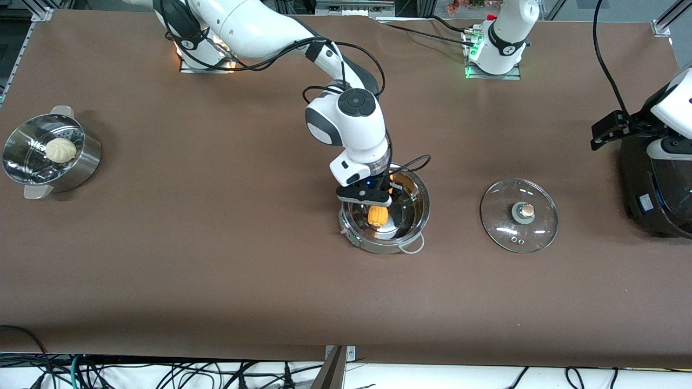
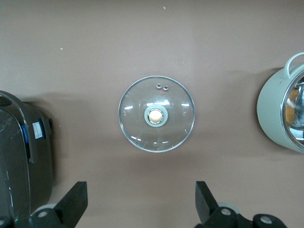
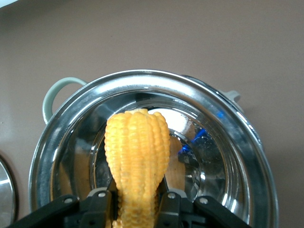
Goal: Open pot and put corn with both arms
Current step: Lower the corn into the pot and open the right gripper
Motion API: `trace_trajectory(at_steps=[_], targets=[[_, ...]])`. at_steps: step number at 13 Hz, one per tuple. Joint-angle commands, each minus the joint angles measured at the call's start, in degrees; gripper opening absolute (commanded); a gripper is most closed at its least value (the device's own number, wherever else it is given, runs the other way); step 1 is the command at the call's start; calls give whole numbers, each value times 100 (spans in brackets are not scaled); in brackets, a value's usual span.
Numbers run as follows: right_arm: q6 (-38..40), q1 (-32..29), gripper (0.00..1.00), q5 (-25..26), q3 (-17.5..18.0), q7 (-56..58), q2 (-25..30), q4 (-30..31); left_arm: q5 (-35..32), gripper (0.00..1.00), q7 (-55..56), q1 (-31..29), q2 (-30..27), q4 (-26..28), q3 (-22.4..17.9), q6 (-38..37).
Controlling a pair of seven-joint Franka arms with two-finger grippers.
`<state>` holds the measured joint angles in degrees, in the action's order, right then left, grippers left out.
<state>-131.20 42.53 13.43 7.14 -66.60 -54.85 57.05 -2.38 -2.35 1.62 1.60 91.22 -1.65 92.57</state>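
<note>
My right gripper [image 1: 373,202] holds the corn [image 1: 378,216] over the open pot [image 1: 416,216]. The lid [image 1: 519,215] lies beside the pot, toward my left arm's end, under my left gripper [image 2: 141,204].

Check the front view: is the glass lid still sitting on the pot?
No. The glass lid lies flat on the table beside the open pot, toward the left arm's end.

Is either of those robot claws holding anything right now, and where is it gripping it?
The right gripper holds the corn by one end, over the open pot. The left gripper is open, holding nothing, above the lid.
</note>
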Motion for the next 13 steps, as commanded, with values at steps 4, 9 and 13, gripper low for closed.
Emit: trace_trajectory(at_steps=[4,9,13], targets=[[-90,133,6,98,-99,51,-272,-353,133,100,24,32,-90,72,-72,94],[-195,133,33,98,-98,42,-307,-353,124,100,24,31,-90,72,-72,-1],[-187,133,46,98,-151,42,-316,-353,89,100,42,40,-81,63,-55,-20]])
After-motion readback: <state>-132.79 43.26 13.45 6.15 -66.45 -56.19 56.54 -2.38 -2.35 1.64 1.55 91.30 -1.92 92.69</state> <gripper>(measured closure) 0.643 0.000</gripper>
